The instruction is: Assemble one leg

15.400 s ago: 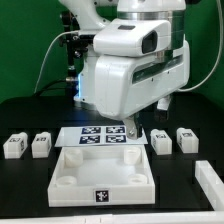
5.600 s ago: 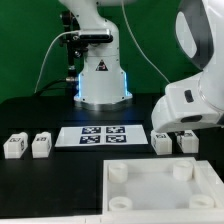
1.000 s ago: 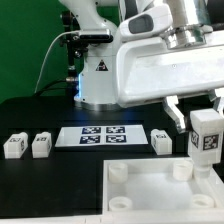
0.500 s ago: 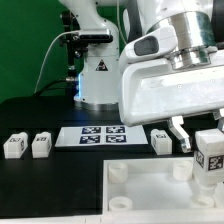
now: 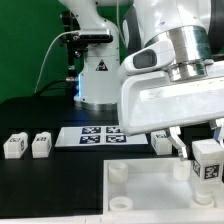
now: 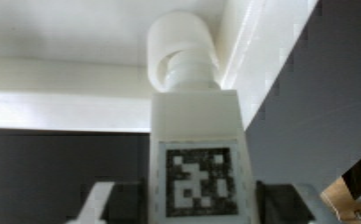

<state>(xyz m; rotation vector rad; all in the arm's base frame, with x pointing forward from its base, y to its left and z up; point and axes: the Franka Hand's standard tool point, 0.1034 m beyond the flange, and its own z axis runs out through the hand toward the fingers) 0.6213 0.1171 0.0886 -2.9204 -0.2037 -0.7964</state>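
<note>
My gripper [image 5: 204, 148] is shut on a leg [image 5: 207, 163], a small white post with a black-and-white tag, at the exterior view's right. It holds the leg upright just above the near right corner of the large white panel [image 5: 150, 190], close to a round corner socket [image 5: 181, 168]. In the wrist view the leg [image 6: 198, 130] runs up the middle with its tag facing the camera, between the dark fingers [image 6: 124, 205], over the white panel [image 6: 61, 110]. Three more legs lie on the table: two at the left [image 5: 14, 146] [image 5: 41, 145], one at the right [image 5: 162, 141].
The marker board [image 5: 95, 135] lies flat behind the panel. The robot base [image 5: 97, 75] stands at the back with cables. The arm's large white body [image 5: 170, 85] fills the upper right. The panel has other corner sockets [image 5: 118, 172] [image 5: 119, 200].
The gripper with the leg has come down toward the panel's near right corner over the last second. Earlier the panel was slid toward the front right and the leg was picked up.
</note>
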